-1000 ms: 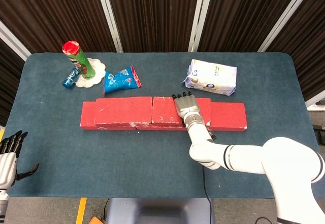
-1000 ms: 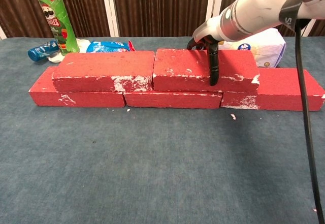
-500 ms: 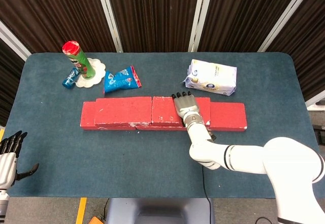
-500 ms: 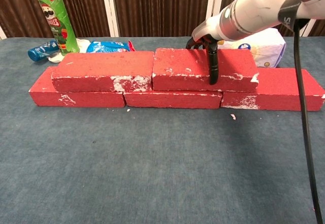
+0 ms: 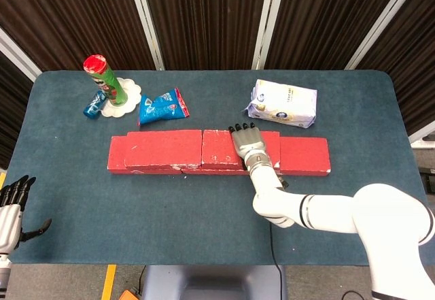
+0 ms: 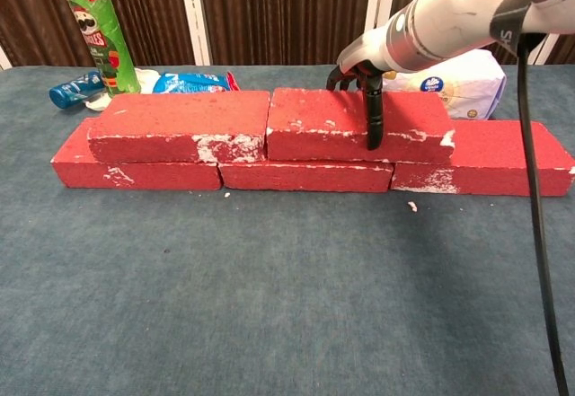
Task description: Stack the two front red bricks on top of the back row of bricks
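Three red bricks form the bottom row (image 6: 305, 176) across the table, its right end (image 5: 306, 156) bare on top. Two more red bricks lie on it: the left upper brick (image 6: 180, 125) (image 5: 165, 149) and the right upper brick (image 6: 314, 119) (image 5: 219, 149), end to end. My right hand (image 6: 364, 77) (image 5: 250, 145) grips the right upper brick, fingers over its top and back and the thumb pressed down its front face. My left hand (image 5: 10, 208) hangs off the table's near left corner, fingers apart, holding nothing.
Behind the bricks stand a green chip can (image 6: 97, 37) on a white doily, a blue can (image 5: 92, 105), a blue snack bag (image 5: 163, 105) and a white package (image 5: 283, 104). A black cable (image 6: 539, 234) hangs from my right arm.
The right hand has slid the right upper brick a little to the left, nudging the left upper brick along with it. The left hand has stayed where it was.
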Controlling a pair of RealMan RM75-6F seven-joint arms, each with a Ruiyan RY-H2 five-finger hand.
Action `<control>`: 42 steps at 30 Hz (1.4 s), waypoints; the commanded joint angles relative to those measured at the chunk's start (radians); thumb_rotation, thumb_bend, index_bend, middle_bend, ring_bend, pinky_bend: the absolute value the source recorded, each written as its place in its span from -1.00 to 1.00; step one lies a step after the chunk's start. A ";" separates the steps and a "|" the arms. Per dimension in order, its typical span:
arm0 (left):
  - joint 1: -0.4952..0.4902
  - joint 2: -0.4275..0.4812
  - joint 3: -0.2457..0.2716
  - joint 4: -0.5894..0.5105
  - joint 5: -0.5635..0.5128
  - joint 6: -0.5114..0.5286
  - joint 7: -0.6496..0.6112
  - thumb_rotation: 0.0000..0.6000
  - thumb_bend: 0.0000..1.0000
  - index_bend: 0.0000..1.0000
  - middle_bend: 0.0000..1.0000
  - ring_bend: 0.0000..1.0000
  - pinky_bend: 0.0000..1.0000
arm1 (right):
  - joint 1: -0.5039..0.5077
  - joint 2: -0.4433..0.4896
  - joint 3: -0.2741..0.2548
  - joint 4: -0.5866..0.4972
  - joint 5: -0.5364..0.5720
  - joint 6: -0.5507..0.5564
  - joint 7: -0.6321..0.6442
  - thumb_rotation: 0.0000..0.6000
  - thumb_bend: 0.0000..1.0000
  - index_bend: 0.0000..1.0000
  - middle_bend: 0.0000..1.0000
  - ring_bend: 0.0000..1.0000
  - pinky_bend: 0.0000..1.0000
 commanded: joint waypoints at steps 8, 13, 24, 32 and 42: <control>0.000 0.000 -0.001 -0.001 -0.005 0.000 0.003 1.00 -0.54 -1.00 -1.00 -1.00 -0.96 | -0.003 0.005 0.007 -0.005 0.000 0.000 -0.002 1.00 -1.00 -0.67 -0.80 -0.99 -1.00; 0.001 0.001 -0.005 0.003 -0.012 0.000 -0.001 1.00 -0.54 -1.00 -1.00 -1.00 -0.96 | -0.022 0.056 0.040 -0.063 -0.021 -0.022 0.041 1.00 -1.00 -0.68 -0.88 -1.00 -1.00; -0.002 0.000 -0.010 0.020 -0.004 0.001 -0.023 1.00 -0.55 -1.00 -1.00 -1.00 -0.96 | -0.446 0.513 0.104 -0.663 -0.762 0.266 0.356 1.00 -1.00 -0.70 -0.89 -1.00 -1.00; -0.007 -0.020 -0.002 0.028 0.025 0.008 -0.001 1.00 -0.54 -1.00 -1.00 -1.00 -0.96 | -0.997 0.385 -0.312 -0.598 -1.771 0.753 0.435 1.00 -1.00 -0.69 -0.89 -1.00 -1.00; -0.004 -0.003 -0.005 0.086 0.061 0.023 -0.097 1.00 -0.52 -1.00 -1.00 -1.00 -0.96 | -1.202 0.208 -0.336 -0.188 -1.842 0.851 0.655 1.00 -1.00 -0.66 -0.89 -0.96 -1.00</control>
